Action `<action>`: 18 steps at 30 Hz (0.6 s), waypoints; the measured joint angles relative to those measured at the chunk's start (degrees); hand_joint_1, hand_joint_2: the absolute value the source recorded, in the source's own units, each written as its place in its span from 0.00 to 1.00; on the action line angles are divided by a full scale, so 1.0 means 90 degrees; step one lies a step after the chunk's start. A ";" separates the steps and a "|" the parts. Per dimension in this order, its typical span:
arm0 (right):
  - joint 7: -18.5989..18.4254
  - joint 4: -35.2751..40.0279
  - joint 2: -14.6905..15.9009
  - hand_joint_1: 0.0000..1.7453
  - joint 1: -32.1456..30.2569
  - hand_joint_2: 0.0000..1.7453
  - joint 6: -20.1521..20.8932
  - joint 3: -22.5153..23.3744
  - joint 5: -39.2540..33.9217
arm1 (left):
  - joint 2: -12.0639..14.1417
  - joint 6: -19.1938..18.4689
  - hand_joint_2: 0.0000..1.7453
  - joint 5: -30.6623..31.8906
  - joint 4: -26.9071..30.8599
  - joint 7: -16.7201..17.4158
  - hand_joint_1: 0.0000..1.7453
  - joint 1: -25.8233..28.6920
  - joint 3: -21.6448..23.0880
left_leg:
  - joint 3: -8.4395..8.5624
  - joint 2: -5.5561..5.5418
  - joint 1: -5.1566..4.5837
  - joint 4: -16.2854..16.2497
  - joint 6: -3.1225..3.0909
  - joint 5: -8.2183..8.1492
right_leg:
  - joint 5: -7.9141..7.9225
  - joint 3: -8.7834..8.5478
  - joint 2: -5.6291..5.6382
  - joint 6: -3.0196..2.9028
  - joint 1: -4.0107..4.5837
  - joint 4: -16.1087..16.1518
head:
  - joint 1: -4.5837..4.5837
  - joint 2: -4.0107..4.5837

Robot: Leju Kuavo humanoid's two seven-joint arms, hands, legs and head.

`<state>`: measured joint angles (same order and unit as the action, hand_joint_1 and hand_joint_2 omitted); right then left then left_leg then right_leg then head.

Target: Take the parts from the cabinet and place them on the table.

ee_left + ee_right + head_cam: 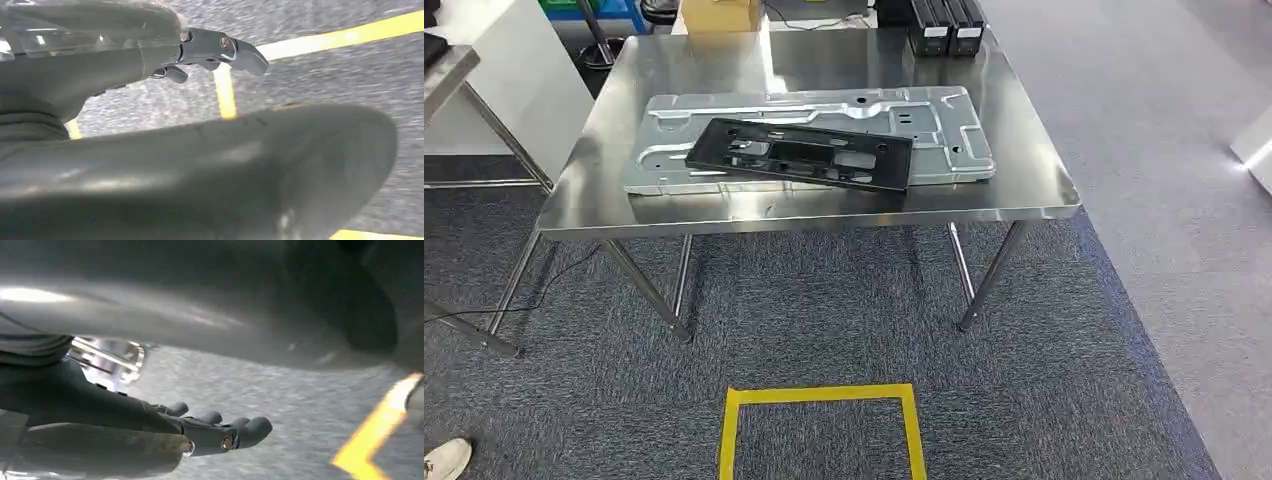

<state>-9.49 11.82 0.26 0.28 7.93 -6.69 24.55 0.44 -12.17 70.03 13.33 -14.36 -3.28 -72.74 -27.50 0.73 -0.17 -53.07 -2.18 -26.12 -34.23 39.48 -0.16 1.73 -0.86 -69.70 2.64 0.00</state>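
Looking pretty far along: black part (801,154) lying across the silver panel (809,137) on the surface (824,70), well ahead of left hand (210,52) and right hand (200,432), both dangling loose-fingered, holding nothing, over carpet.

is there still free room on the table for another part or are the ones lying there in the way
Partly in the way. The silver metal plate lies across the middle of the steel table, with the black frame resting on top of it. Bare surface shows behind them and along the front edge. Both hands, left hand and right hand, hang over the carpet holding nothing.
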 joint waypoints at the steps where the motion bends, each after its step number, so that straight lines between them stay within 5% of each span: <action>1: -0.0070 -0.0032 0.0010 0.00 0.0005 0.00 -0.0007 0.0027 -0.0012 | -0.0014 -0.0002 0.00 0.0002 -0.0007 0.0027 0.00 -0.0004 0.0005 | -0.0115 0.0007 0.0001 -0.0040 0.0009 0.0058 | -0.0028 0.0022 0.0000 0.0023 -0.0006 -0.0330 | -0.0002 0.0000; 3: -0.0131 -0.0065 0.0032 0.00 0.0006 0.00 -0.0105 0.0075 -0.0051 | -0.0027 -0.0002 0.00 0.0017 -0.0022 0.0087 0.00 -0.0011 0.0022 | -0.0364 0.0009 0.0020 -0.0178 0.0043 0.0157 | 0.0426 -0.0207 0.0000 0.0065 -0.0030 -0.0385 | -0.0002 0.0000; 5: -0.0145 -0.0085 0.0061 0.00 0.0024 0.00 -0.0160 0.0131 -0.0066 | -0.0044 -0.0019 0.00 0.0041 -0.0027 0.0109 0.00 -0.0002 0.0032 | -0.0623 0.0007 0.0038 -0.0350 0.0100 0.0221 | 0.0792 -0.0871 -0.0001 0.0078 -0.0061 0.0390 | -0.0002 0.0000; 7: -0.0153 -0.0087 0.0068 0.00 0.0074 0.00 -0.0177 0.0133 -0.0066 | -0.0046 -0.0019 0.00 0.0053 -0.0027 0.0114 0.00 -0.0011 0.0034 | -0.0810 0.0008 0.0020 -0.0537 0.0172 0.0264 | 0.0349 -0.1521 0.0021 0.0035 -0.0008 0.1397 | 0.0002 0.0000; 11: -0.0019 -0.0124 0.0068 0.00 0.0066 0.00 -0.0309 0.0226 -0.0085 | -0.0046 -0.0019 0.00 0.0063 -0.0027 0.0114 0.00 -0.0002 0.0036 | -0.0888 -0.0002 0.0042 -0.0562 0.0339 0.0454 | 0.0462 -0.1352 -0.0011 -0.0222 0.0000 0.1454 | -0.0005 0.0000; 13: 0.0131 -0.0146 0.0068 0.00 0.0104 0.00 -0.0347 0.0277 -0.0100 | -0.0051 -0.0019 0.00 0.0070 -0.0029 0.0117 0.00 0.0016 0.0036 | -0.1063 -0.0026 0.0077 -0.1001 0.0393 -0.0235 | 0.0595 -0.1201 -0.0048 -0.0321 0.0000 0.1448 | 0.0009 0.0000; 15: 0.0273 -0.0148 0.0068 0.00 0.0099 0.00 -0.0369 0.0299 -0.0097 | -0.0053 -0.0019 0.00 0.0070 -0.0029 0.0119 0.00 -0.0003 0.0039 | -0.1297 -0.0025 0.0085 -0.1910 0.0434 -0.0938 | 0.0735 -0.1019 -0.0060 -0.0337 0.0023 0.1436 | 0.0012 0.0000; 16: 0.0345 -0.0150 0.0068 0.00 0.0097 0.00 -0.0393 0.0301 -0.0071 | -0.0053 -0.0019 0.00 0.0073 -0.0029 0.0109 0.00 -0.0013 0.0039 | -0.1335 -0.0025 0.0085 -0.2322 0.0441 -0.1082 | 0.0814 -0.0909 -0.0063 -0.0338 0.0037 0.1426 | 0.0017 0.0000; 18: 0.0443 -0.0158 0.0056 0.00 0.0105 0.00 -0.0432 0.0303 -0.0027 | -0.0053 -0.0019 0.00 0.0087 -0.0029 0.0099 0.00 -0.0016 0.0041 | -0.1103 -0.0026 0.0083 -0.2402 0.0418 -0.0774 | 0.0952 -0.0693 -0.0061 -0.0334 0.0057 0.1387 | 0.0017 0.0000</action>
<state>-5.51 10.40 0.76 1.22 4.04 -3.96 24.31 -0.04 -12.35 70.82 13.07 -13.46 -3.42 -72.37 -37.43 0.50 0.58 -74.68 1.59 -33.08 -25.66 33.24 -0.70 -1.28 -0.35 -57.22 2.80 0.00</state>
